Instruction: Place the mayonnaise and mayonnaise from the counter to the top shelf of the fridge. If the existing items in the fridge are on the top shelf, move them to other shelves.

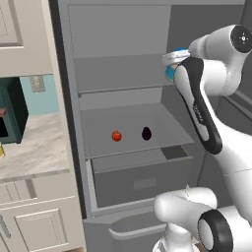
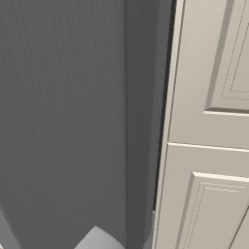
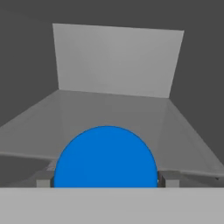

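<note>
The fridge (image 1: 66, 98) stands open. In the hand view my gripper (image 3: 105, 179) is shut on a mayonnaise jar (image 3: 106, 157), whose round blue lid sits between the two fingertips (image 3: 43, 179). From the left base view the jar (image 1: 170, 74) shows as a blue sliver behind my forearm, at the right end of the top shelf (image 1: 118, 76) and just above it. Ahead of the jar, the top shelf (image 3: 113, 109) lies bare. A red-orange fruit (image 1: 116, 136) and a dark purple one (image 1: 146, 133) rest on the shelf below. A yellow sliver (image 1: 1, 150) sits on the counter (image 1: 34, 142); what it is cannot be told.
A boxy grey drawer (image 1: 142, 182) sits under the lower shelf. A dark green toaster oven (image 1: 10, 113) stands on the counter to the left of the fridge. In the right base view a grey fridge wall (image 2: 63, 121) and a cream panelled cabinet front (image 2: 209, 146) stand close.
</note>
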Motion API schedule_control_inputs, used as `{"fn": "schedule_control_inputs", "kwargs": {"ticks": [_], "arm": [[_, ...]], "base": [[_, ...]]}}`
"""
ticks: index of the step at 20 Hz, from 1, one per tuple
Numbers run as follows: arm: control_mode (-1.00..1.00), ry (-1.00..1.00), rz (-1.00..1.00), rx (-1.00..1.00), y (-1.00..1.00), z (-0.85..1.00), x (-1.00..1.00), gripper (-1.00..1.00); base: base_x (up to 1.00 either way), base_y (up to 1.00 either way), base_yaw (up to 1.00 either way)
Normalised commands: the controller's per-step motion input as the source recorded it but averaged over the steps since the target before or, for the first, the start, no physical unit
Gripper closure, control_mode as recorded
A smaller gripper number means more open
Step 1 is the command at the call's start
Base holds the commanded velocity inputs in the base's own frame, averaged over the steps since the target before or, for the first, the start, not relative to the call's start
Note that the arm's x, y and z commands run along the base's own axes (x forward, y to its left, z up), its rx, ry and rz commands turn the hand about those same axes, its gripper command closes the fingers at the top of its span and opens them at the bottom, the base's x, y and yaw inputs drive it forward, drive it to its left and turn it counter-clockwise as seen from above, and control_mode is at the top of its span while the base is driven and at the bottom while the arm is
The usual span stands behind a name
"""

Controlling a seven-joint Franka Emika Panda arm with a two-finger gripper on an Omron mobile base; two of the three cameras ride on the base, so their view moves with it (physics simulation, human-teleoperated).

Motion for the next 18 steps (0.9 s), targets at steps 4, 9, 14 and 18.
{"fn": "schedule_control_inputs", "kwargs": {"ticks": [4,9,14,18], "arm": [[-1.00,0.08,0.00,0.00,0.00,-0.30,0.92,1.00],[-1.00,0.09,-0.01,0.00,0.00,-0.28,0.95,1.00],[-1.00,0.09,-0.01,0.00,0.00,-0.36,0.88,1.00],[-1.00,0.07,-0.01,0.00,0.00,-0.35,0.79,1.00]], "base": [[0.00,0.00,0.00],[0.00,0.00,0.00],[0.00,0.00,0.00],[0.00,0.00,0.00]]}}
